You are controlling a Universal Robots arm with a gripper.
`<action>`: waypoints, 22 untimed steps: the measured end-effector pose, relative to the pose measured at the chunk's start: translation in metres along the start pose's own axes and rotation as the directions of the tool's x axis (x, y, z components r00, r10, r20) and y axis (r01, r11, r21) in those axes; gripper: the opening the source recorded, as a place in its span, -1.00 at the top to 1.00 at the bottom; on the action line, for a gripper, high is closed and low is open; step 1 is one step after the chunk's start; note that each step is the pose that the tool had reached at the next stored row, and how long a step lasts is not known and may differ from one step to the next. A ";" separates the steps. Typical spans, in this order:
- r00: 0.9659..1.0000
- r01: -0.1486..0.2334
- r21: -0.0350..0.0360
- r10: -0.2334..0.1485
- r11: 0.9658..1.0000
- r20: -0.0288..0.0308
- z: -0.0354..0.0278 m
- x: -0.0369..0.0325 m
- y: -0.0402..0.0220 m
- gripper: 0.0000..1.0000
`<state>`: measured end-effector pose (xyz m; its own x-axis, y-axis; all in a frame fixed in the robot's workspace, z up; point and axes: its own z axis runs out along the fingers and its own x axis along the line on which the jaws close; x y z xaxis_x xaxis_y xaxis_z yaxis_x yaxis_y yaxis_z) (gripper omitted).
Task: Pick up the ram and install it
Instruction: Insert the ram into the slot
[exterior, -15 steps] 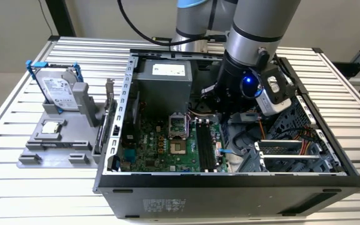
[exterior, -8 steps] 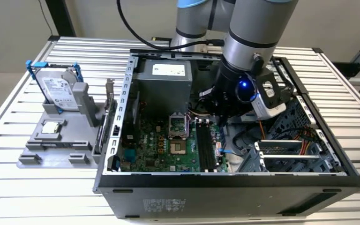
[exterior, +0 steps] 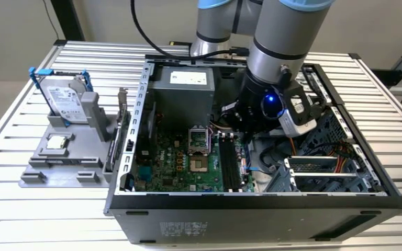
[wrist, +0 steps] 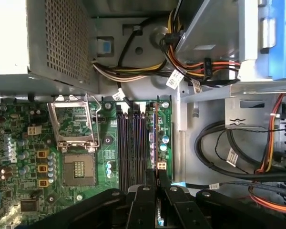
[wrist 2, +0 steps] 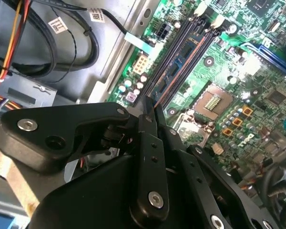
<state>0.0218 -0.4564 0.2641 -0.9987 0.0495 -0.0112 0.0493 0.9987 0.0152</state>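
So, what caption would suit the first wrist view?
Claw grips the ram, lined up along the memory slots.

Exterior view looks down from high up and a fair way back, taking in the whole open computer case (exterior: 257, 209) on the slatted surface (exterior: 33, 209). Both wrist views ride way closer, peering past the fingers (wrist 2: 150, 143) (wrist: 144, 207) onto the motherboard (wrist 2: 262, 62) (wrist: 24, 143). They share the memory slots (wrist 2: 178, 62) (wrist: 131, 143) and the CPU socket (wrist 2: 213, 102) (wrist: 78, 169).
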 end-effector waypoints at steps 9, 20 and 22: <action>1.000 0.002 0.000 -0.002 1.000 0.000 0.0106 -0.0001 -0.0034 1.00; 1.000 0.003 0.003 -0.003 1.000 0.000 0.0211 0.0007 -0.0071 1.00; 1.000 0.004 0.004 -0.004 1.000 0.000 0.0227 0.0016 -0.0074 1.00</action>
<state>0.0202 -0.4634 0.2413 -0.9989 0.0454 -0.0113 0.0453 0.9989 0.0117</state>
